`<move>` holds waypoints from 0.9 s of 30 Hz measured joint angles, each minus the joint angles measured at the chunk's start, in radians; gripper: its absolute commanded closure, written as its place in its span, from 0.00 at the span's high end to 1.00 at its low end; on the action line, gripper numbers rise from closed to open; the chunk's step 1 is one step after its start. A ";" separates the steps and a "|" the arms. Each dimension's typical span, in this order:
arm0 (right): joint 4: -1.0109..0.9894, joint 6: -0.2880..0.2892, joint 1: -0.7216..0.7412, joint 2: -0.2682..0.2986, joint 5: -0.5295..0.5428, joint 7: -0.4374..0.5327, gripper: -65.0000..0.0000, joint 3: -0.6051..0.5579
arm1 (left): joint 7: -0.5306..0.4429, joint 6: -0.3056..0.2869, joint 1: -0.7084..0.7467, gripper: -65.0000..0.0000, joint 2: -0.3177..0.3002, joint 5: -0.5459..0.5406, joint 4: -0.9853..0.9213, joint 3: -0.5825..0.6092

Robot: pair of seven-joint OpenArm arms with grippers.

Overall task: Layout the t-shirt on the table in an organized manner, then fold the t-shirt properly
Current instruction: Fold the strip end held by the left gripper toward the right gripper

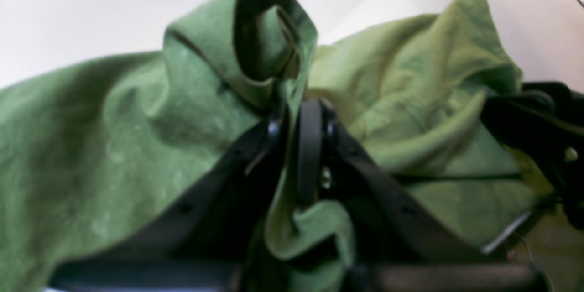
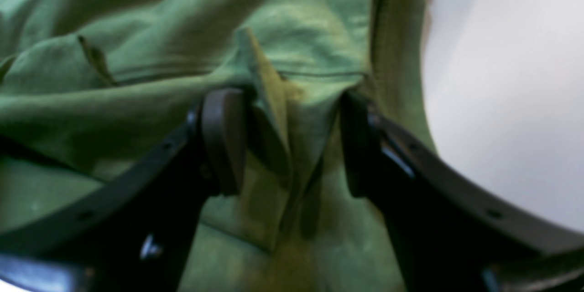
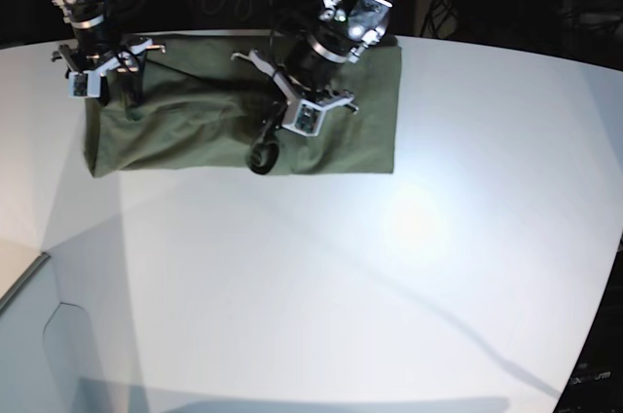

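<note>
**Gripping bunched green cloth at the table's far side**

Lying across the far part of the white table (image 3: 409, 267), the t-shirt (image 3: 195, 131) forms a rough rectangle in the base view, its surface rumpled around both arms. Neither neckline nor sleeves can be made out there, and the top edge of that view cuts off both arms above the wrist.

The left gripper (image 1: 301, 146) has its jaws nearly together, a thin pleat of the t-shirt (image 1: 114, 146) pinched between them and rising into a curled fold above the tips. In the base view the left gripper (image 3: 265, 152) sits low on the cloth near the shirt's front edge, and its tips are too dark and small to separate.

The right gripper (image 2: 287, 141) stands fairly wide, a ridge of the t-shirt (image 2: 137, 54) bunched between its fingers; whether the pads press that ridge is hard to tell, since both wrist views are blurred. A ribbed band runs up its right side. In the base view the right gripper (image 3: 131, 106) is at the shirt's left end, half lost against dark fabric.
</note>
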 measured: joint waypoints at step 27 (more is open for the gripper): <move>0.003 0.000 0.008 -0.021 -0.106 0.003 0.50 0.004 | 0.000 0.000 -0.026 0.44 0.002 -0.004 -0.019 0.065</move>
